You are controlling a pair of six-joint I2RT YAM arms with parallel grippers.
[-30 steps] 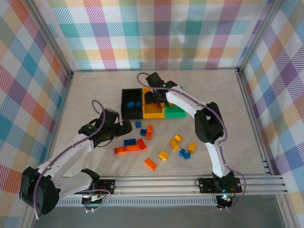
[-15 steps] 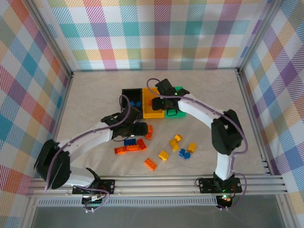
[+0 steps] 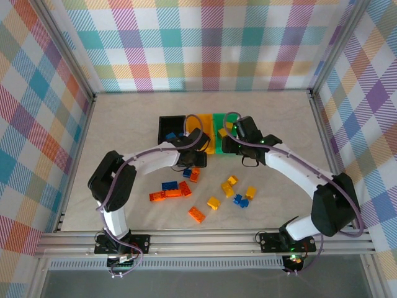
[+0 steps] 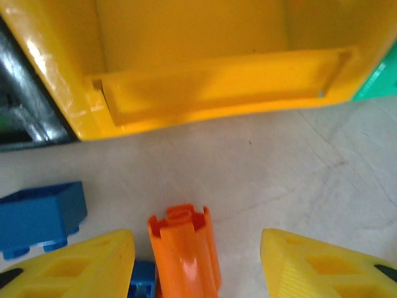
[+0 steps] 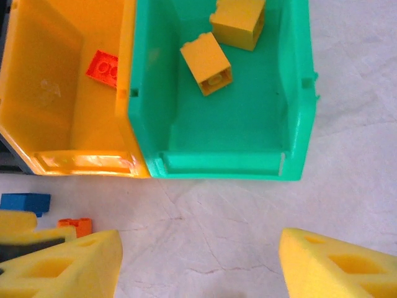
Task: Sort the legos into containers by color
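The left gripper (image 4: 197,267) hangs low over the table (image 3: 124,124), just on the near side of the yellow-orange bin (image 4: 217,87). Its jaws stand apart around an upright orange brick (image 4: 184,245), with a gap on each side. The right gripper (image 5: 198,261) is spread wide and empty before the green bin (image 5: 248,133), which holds two yellow bricks (image 5: 206,62). The containers (image 3: 162,130) sit mid-table, and loose legos (image 3: 213,202) lie scattered between them and the near edge.

Yellow-orange bin (image 4: 217,81): moulded plastic, was glossy. Green bin (image 5: 236,124) beside it: smooth plastic, showed a satin sheen. Black bin (image 4: 25,118) on its other side: shiny plastic. Orange brick (image 4: 185,254) before it: glossy plastic. Finger pads (image 4: 322,267): matt, ribbed yellow foam. Table (image 4: 267,167): looked matt, stone-veined.
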